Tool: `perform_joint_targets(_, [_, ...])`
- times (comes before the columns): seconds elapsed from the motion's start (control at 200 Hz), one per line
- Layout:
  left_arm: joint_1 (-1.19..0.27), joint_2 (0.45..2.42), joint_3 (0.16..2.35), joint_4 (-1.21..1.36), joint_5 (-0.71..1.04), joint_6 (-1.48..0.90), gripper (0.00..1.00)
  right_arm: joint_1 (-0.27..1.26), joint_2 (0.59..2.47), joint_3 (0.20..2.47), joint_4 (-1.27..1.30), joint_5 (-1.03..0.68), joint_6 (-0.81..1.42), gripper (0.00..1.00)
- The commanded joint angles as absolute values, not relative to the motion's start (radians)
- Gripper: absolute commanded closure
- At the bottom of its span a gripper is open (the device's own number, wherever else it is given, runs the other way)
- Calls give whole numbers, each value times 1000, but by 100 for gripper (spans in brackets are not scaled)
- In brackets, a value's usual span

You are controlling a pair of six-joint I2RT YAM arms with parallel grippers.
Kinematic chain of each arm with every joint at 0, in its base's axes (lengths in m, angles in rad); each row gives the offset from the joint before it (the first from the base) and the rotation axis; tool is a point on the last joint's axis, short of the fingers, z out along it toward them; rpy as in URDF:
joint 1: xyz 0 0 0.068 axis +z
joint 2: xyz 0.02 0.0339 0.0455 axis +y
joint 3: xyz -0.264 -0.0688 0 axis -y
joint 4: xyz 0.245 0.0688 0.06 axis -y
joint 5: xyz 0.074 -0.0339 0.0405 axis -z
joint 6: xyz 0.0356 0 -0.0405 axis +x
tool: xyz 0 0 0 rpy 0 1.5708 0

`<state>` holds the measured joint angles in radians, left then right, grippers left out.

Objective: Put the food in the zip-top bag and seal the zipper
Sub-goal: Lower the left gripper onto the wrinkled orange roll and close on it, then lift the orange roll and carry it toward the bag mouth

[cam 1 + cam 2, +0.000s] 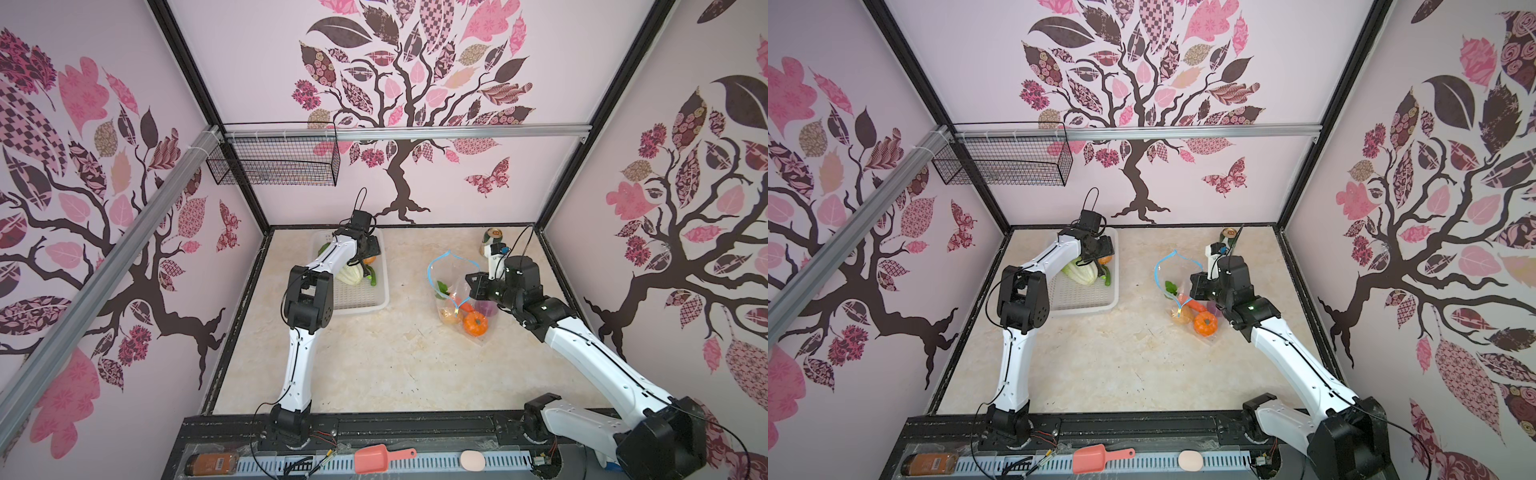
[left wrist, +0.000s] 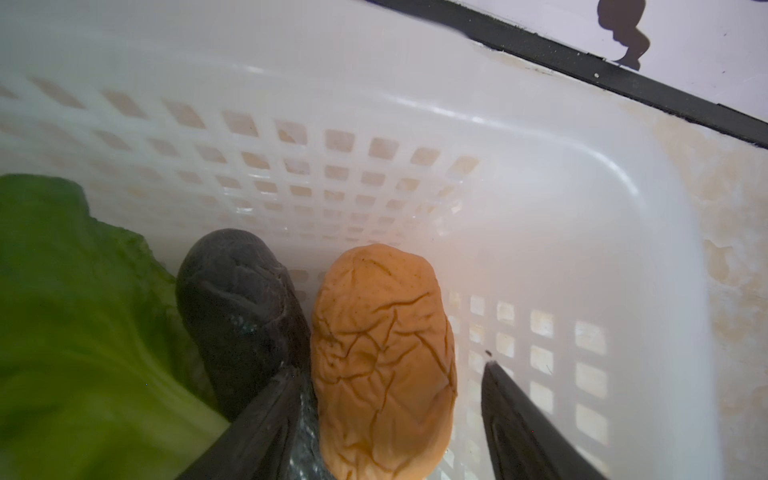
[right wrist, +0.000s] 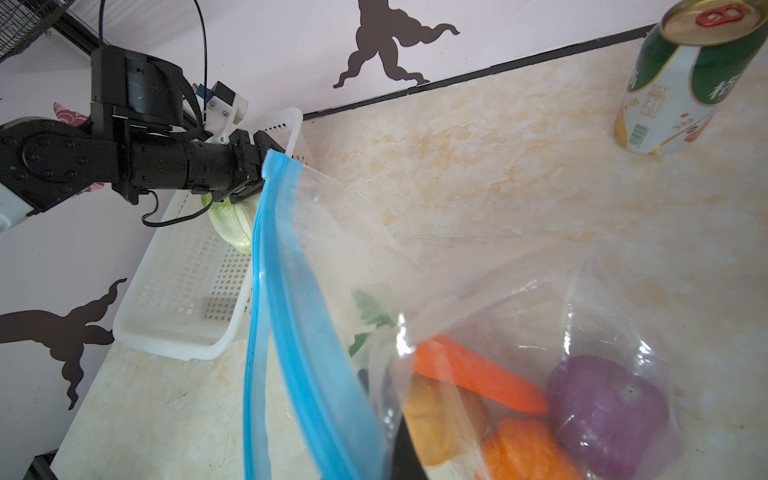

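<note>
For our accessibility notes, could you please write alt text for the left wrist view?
The open left claw straddles a wrinkled brown potato lying in the corner of a white basket. A dark eggplant lies right beside the potato, with green cabbage beyond it.

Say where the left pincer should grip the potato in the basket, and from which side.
Grip the potato across its narrow middle, from above: it lies flat, its long axis between the open left pincer's fingers. The eggplant crowds one flank, so a finger probably must wedge in there; the other flank faces bare basket floor.
</note>
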<state>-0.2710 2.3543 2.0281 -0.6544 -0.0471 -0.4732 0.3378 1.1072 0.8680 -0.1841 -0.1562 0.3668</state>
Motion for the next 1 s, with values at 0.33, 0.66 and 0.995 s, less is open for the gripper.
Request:
perform_joint_targets(0.33, [-264,2418,2027,-701,-20,-459,54,331,1070,903,-218,-138,368,100])
perform_joint_targets(0.66, [-264,2442,2052,-729,-21,-457,31,331,1062,913,-230,-138,364,100])
perform_joint_targets(0.995, [-264,2445,2026,-708,0,-480,46,331,1045,914,-248,-122,359,100])
